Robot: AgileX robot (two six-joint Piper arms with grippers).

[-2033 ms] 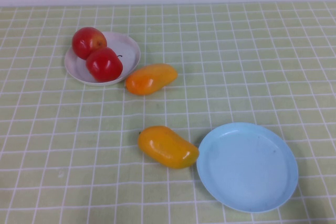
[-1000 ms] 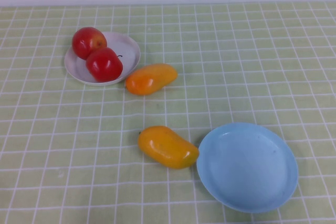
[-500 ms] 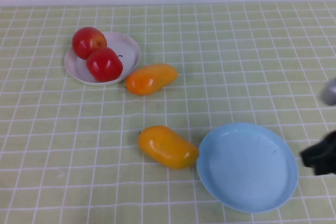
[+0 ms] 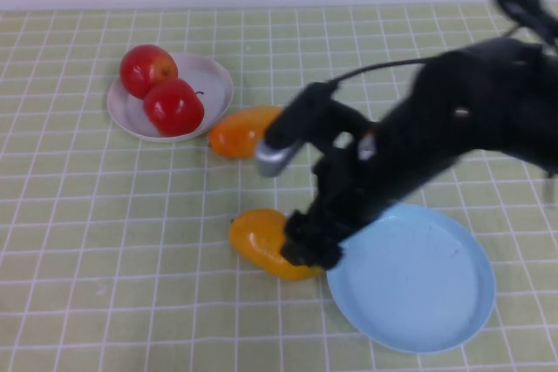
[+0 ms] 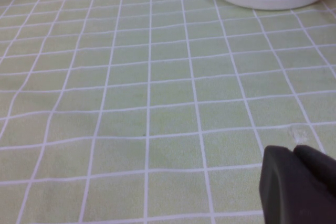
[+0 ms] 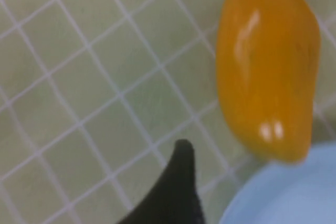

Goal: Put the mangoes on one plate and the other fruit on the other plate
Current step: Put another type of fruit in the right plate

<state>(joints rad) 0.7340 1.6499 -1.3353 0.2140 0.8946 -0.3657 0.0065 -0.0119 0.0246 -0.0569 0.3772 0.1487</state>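
Two red apples [image 4: 146, 69] [image 4: 173, 106] lie on the white plate [image 4: 214, 76] at the far left. One mango [image 4: 240, 132] rests on the cloth just beside that plate. The other mango [image 4: 261, 241] lies against the left rim of the light blue plate [image 4: 418, 302], which holds nothing. My right gripper [image 4: 309, 246] hangs over this near mango's right end, open; one dark finger [image 6: 181, 182] shows beside the mango [image 6: 268, 66] and the blue plate [image 6: 283, 192], touching neither. My left gripper [image 5: 294, 150] is shut on nothing, low over bare cloth short of the white plate [image 5: 262, 1].
The right arm [image 4: 453, 119] reaches diagonally from the far right across the table and over the blue plate's far rim. A green checked cloth [image 4: 105, 241] covers the table. A white wall runs along the far edge.
The right arm has swung in from the right edge, across the blue plate, to the near mango. Fruit and plates have not moved.
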